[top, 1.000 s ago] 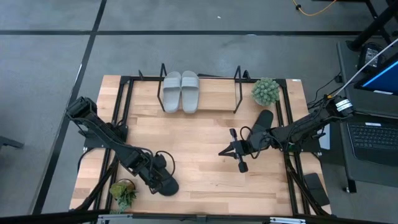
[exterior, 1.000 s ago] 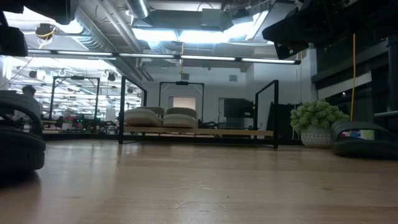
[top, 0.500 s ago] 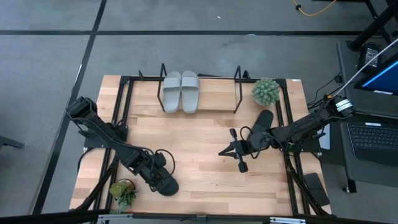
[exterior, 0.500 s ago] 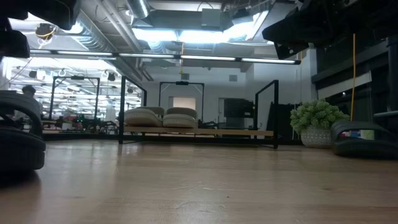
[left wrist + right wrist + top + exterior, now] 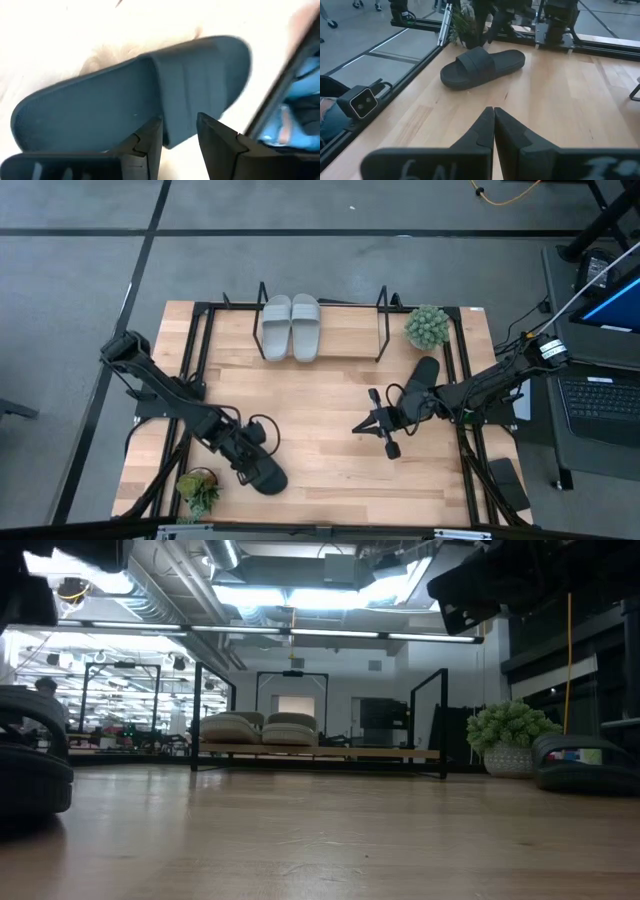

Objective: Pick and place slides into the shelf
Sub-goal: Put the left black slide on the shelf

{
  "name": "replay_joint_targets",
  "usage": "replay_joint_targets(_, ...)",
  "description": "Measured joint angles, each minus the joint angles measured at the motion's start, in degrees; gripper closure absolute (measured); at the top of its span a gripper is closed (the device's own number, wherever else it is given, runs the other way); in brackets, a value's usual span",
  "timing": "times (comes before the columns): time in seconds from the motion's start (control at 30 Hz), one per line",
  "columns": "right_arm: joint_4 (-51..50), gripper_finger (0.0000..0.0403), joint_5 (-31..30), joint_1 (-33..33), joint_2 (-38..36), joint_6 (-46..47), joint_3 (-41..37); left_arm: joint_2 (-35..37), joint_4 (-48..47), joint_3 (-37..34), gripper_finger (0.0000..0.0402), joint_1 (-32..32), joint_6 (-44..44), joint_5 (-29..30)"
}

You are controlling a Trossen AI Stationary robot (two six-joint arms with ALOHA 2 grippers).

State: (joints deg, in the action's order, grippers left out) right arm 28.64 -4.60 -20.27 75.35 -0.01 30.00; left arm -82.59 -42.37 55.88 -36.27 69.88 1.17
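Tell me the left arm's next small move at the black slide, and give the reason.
Probably close the left gripper on the black slide and lift. Its fingers stand open right at the slide's edge by the strap, nothing gripped yet, and the shelf has free room beside the two grey slides. The right gripper waits shut mid-table.

The left gripper (image 5: 250, 463) is covering part of a black slide (image 5: 268, 473) from above, so its strap is not showing there. In the left wrist view the same slide (image 5: 135, 95) is looking blurry, and the picture's edge is cutting off the stuff beside it. In the low view another black slide (image 5: 585, 768) is getting cut off by the side edge.
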Motion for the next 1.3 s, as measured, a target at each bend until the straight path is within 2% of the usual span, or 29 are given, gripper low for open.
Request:
replay_joint_targets(0.23,0.3,0.0389,0.2,0.0,0.0,0.0,0.0,1.2,1.0,-0.4,0.0288,0.0,0.1,0.7)
replay_joint_targets(0.43,0.3,0.0389,0.3,-0.2,0.0,0.0,0.0,1.8,11.8,-7.1,0.03,0.0,0.5,-0.8)
replay_joint_targets(0.63,0.7,0.0389,0.3,-1.1,0.0,0.0,0.0,2.7,13.6,-11.3,0.0325,0.4,2.0,-1.3)
replay_joint_targets(0.93,0.7,0.0389,0.2,-1.4,0.0,-0.1,0.0,3.6,17.3,-12.0,0.0346,0.7,2.0,-2.7)
replay_joint_targets(1.3,0.7,0.0389,0.2,-1.4,0.0,-0.2,0.0,3.6,20.7,-11.9,0.0352,0.7,2.0,-3.7)
